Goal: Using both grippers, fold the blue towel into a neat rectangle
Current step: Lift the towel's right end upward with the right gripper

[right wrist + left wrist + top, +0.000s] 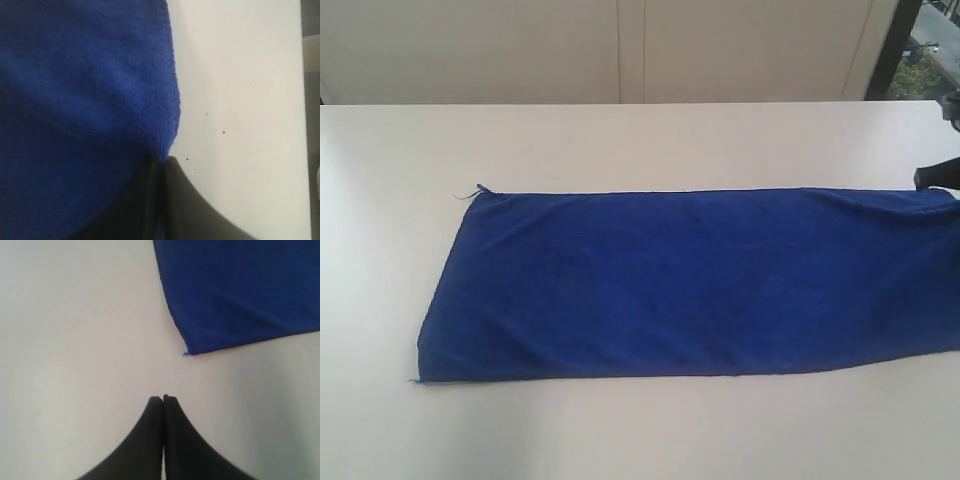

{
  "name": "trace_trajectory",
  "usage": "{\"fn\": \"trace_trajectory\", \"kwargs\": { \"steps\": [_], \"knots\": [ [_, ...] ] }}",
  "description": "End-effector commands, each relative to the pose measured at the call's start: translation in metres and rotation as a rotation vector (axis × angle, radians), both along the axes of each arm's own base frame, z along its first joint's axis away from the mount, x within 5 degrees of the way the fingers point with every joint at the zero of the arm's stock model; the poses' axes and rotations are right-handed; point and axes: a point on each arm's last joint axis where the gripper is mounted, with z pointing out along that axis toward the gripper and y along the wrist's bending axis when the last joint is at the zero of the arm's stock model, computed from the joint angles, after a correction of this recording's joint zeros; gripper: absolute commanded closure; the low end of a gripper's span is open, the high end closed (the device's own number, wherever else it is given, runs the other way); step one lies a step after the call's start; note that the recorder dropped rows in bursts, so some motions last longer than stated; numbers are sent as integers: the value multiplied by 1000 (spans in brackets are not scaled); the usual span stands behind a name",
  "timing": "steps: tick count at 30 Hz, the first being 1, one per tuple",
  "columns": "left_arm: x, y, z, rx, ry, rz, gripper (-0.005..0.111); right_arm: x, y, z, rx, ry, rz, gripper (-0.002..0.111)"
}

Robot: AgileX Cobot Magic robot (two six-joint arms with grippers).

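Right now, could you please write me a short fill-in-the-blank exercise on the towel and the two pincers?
1. The deep royal-blue soft microfibre towel lies spread on a table whose top is ____.
2. The left black pincer, over bare table near a towel corner, has its jaws ____.
3. The right black pincer is closed on the ____.
4. The pincer holding no cloth is the ____ one.

Missing words: white; shut; towel; left.
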Motion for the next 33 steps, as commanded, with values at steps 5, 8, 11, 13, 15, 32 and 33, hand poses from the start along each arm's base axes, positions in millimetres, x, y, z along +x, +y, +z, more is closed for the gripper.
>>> {"fn": "trace_trajectory", "kwargs": {
  "steps": [5, 8, 11, 13, 15, 32, 33],
  "knots": [
    [-2, 0, 0, -7, 2, 2, 107, -9, 58, 72, 19, -146, 122, 108],
    [-2, 0, 0, -7, 2, 2, 107, -17, 84, 93, 30, -186, 183, 108],
    [-2, 0, 0, -7, 2, 2, 107, -26, 109, 110, 40, -223, 256, 108],
    [-2, 0, 0, -7, 2, 2, 107, -31, 123, 118, 46, -233, 292, 108],
    [-2, 0, 0, -7, 2, 2, 107, -35, 138, 127, 52, -242, 328, 108],
    [-2, 0, 0, -7, 2, 2, 107, -61, 247, 176, 238, -336, 596, 108],
    [-2, 0, 0, -7, 2, 2, 107, -62, 252, 179, 254, -343, 608, 108]
  ]
}}
